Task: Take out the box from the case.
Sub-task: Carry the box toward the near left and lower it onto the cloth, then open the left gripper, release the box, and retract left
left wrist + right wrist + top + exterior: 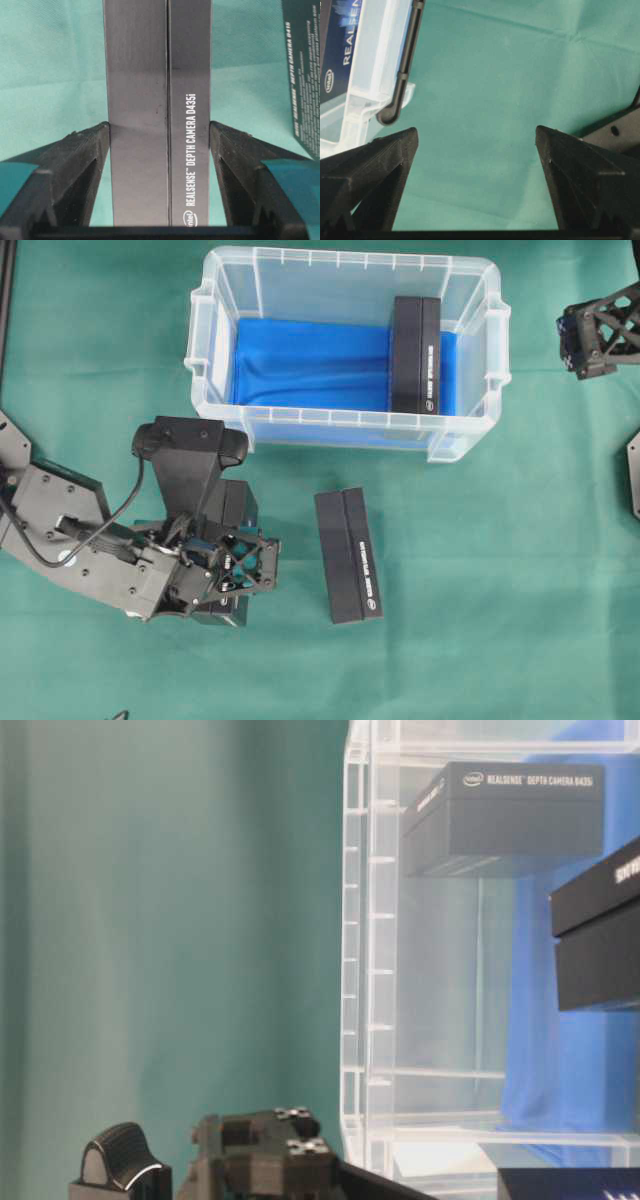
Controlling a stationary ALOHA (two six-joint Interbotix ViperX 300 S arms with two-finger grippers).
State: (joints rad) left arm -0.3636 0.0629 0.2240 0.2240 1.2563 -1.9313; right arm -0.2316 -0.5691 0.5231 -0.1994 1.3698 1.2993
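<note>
Overhead, the case (345, 350) stands at the top of the green desk (500, 590) with one black box (416, 355) on its blue lining, against the right wall. A second box (348, 555) lies on the cloth below the case, and the left pincer (235, 565) sits over a third box (228, 515) at lower left. So two boxes appear to be out and one is left to fetch. The right pincer (590, 335) waits off the case's right end.

The table-level view adds only the clear ribbed wall and box lettering.

The left wrist view shows what the overhead hides: the pincer pinching the box between both fingers (80, 165).

The right wrist view shows that pincer spread over bare cloth, holding nothing, beside the case's corner.
</note>
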